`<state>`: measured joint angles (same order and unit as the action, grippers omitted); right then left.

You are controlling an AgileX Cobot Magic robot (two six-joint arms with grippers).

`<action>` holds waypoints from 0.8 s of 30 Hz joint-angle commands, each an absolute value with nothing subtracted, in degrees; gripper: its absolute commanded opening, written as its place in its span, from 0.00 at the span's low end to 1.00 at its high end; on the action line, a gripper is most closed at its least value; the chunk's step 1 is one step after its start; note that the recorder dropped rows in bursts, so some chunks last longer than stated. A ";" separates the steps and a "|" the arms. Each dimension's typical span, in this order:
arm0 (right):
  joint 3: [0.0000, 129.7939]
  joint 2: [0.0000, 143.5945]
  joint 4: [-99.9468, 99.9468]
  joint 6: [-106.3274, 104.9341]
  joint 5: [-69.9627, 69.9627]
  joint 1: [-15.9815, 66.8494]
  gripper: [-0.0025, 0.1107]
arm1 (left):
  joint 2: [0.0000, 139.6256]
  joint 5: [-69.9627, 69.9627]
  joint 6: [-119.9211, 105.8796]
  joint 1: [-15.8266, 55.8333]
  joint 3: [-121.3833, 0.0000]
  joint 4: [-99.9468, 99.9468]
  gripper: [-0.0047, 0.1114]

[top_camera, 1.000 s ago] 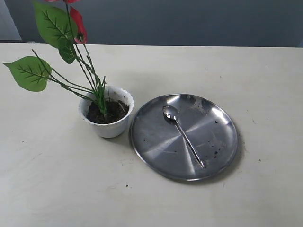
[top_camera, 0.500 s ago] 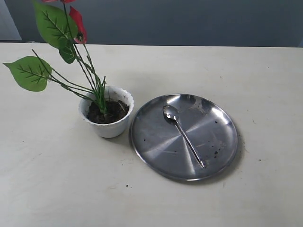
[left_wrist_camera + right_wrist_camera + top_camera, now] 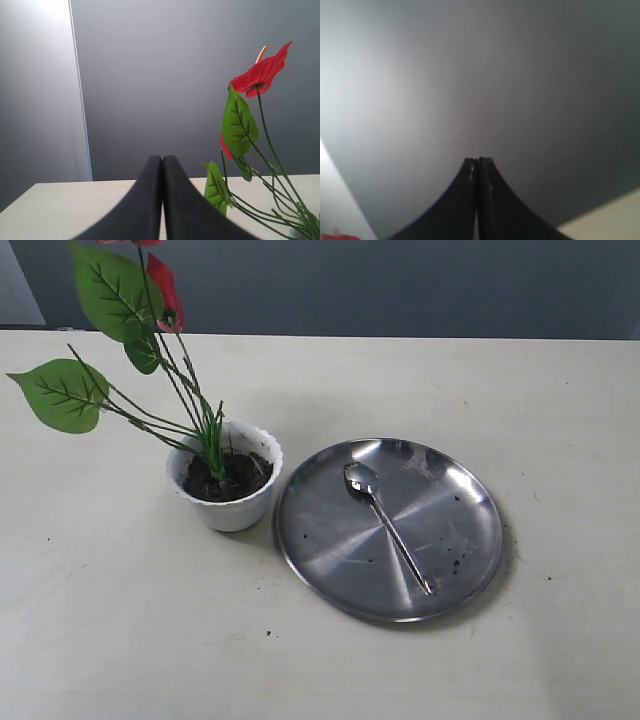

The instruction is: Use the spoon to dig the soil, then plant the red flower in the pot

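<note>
The flower (image 3: 130, 330) is already standing in the pot (image 3: 226, 490), its stems sinking into the soil (image 3: 228, 476), and the spoon (image 3: 385, 525) is lying loose on the steel plate (image 3: 310, 540) just beside the pot. Both arms are sitting out of the exterior view. The left gripper (image 3: 162, 159) is showing its fingers pressed together on nothing, with the flower off to one side of it and farther out; the right gripper (image 3: 477, 160) is likewise closed and empty, facing a grey wall. The spoon is looking light, stiff and slippery, so taking it at mid-handle, fingers across the thin shaft, seems safest. The flower is looking light and springy, best pinched low where the stems are joining; the small pot is probably tipping easily.
</note>
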<state>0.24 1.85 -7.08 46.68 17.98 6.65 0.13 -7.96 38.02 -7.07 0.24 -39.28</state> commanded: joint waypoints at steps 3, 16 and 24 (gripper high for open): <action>0.00 0.00 9.80 15.47 -2.78 6.39 0.03 | 0.00 -8.60 38.41 -6.69 0.00 -38.87 0.04; 0.00 0.00 3.20 13.70 -3.74 6.27 0.03 | 0.00 -8.60 38.41 -6.69 0.00 -38.87 0.04; 0.00 0.00 3.20 13.70 -3.74 6.27 0.03 | 0.00 -8.60 38.41 -6.69 0.00 -38.87 0.04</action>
